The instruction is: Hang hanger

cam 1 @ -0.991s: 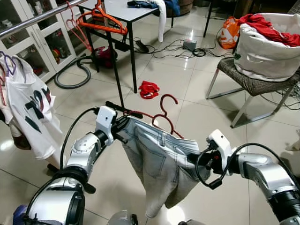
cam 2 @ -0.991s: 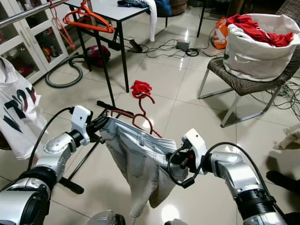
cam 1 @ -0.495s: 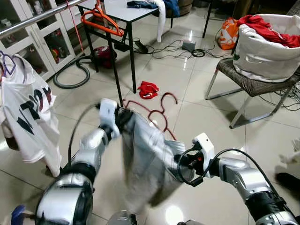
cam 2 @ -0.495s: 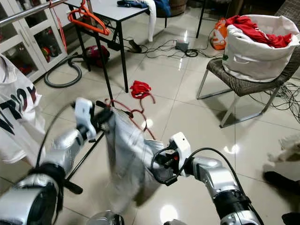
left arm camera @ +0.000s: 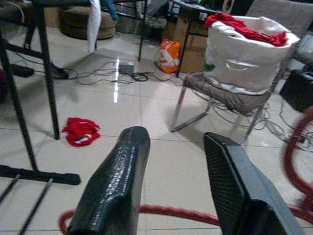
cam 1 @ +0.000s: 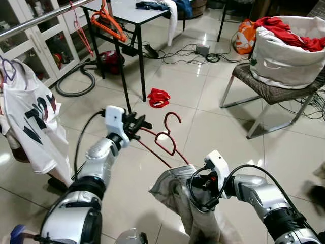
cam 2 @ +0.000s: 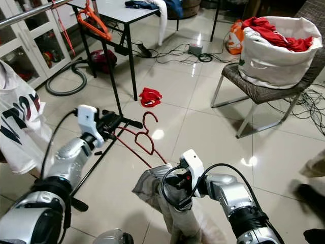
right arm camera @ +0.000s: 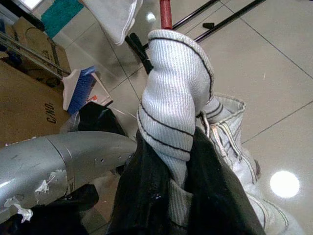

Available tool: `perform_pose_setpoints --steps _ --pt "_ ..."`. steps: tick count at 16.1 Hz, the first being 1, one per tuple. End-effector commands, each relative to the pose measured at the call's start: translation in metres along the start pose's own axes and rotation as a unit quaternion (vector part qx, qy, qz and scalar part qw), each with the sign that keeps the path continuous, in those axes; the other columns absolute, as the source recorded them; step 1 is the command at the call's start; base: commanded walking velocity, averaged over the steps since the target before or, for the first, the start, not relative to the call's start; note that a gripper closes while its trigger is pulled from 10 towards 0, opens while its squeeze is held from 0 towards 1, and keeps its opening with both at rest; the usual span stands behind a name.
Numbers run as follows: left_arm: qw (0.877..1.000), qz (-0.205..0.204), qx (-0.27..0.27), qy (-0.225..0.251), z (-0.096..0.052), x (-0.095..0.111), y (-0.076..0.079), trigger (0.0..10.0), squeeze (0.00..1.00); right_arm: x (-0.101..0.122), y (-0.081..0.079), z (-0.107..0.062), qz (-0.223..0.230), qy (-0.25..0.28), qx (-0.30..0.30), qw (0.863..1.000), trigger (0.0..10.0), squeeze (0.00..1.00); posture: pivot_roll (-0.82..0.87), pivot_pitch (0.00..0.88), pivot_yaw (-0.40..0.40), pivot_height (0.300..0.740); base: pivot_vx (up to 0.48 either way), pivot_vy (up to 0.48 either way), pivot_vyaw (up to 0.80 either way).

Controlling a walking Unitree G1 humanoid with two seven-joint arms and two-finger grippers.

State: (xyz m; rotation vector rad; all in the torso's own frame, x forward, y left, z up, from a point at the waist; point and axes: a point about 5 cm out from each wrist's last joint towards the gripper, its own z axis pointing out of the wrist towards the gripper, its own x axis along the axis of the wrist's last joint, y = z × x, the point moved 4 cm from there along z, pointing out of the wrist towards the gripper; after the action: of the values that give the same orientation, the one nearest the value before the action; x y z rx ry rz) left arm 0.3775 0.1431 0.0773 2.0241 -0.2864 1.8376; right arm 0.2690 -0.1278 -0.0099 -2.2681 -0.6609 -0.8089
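Right gripper [cam 1: 199,184] is clamped on a bunched fold of the pale jeans [cam 1: 175,190], which sag in a heap toward the tiled floor [cam 1: 213,127], one end of the red hanger [cam 1: 165,145] running into the cloth. Left gripper [cam 1: 136,123], fingers [left arm camera: 115,188] spread apart, sits at the hanger's other end with the red bar crossing between them; contact cannot be told. Beyond the hanger, a small red cloth [cam 1: 158,96] lies on the floor beside the black leg of the worktop [cam 1: 136,12]. Right of the hanger stands a chair [cam 1: 269,91] carrying a white laundry basket [cam 1: 284,51]. Left of it, a white T-shirt [cam 1: 33,122] hangs from the rail [cam 1: 35,20].
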Motion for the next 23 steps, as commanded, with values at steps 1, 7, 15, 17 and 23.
perform_pose_setpoints --steps 1,7,15,17,23 --pt "1.0 0.006 0.014 0.003 0.0 0.009 -0.01 10.0 1.0 0.02 -0.002 -0.003 -0.031 0.023 0.008 0.999 10.0 0.08 -0.1 0.0 0.038 0.74 0.0 0.0 0.0" --pt "0.992 0.044 0.066 -0.103 -0.036 -0.038 -0.042 10.0 1.0 0.064 0.014 -0.041 -0.094 0.063 -0.017 0.993 10.0 0.09 -0.11 0.0 0.043 0.74 0.0 0.0 0.0" --pt "0.97 0.111 0.069 -0.204 -0.072 -0.075 -0.059 10.0 1.0 0.097 -0.005 -0.071 -0.146 0.091 0.036 0.984 10.0 0.08 -0.12 0.0 0.038 0.74 0.0 0.0 0.0" --pt "0.962 0.153 0.022 -0.224 -0.071 -0.084 -0.046 10.0 1.0 0.099 -0.005 -0.076 -0.152 0.09 0.038 0.984 10.0 0.08 -0.12 0.0 0.036 0.74 0.0 0.0 0.0" --pt "0.912 0.295 -0.103 -0.267 -0.079 -0.099 -0.026 10.0 1.0 0.106 -0.017 -0.099 -0.173 0.081 0.08 0.978 10.0 0.08 -0.12 0.0 0.036 0.74 0.0 0.0 0.0"
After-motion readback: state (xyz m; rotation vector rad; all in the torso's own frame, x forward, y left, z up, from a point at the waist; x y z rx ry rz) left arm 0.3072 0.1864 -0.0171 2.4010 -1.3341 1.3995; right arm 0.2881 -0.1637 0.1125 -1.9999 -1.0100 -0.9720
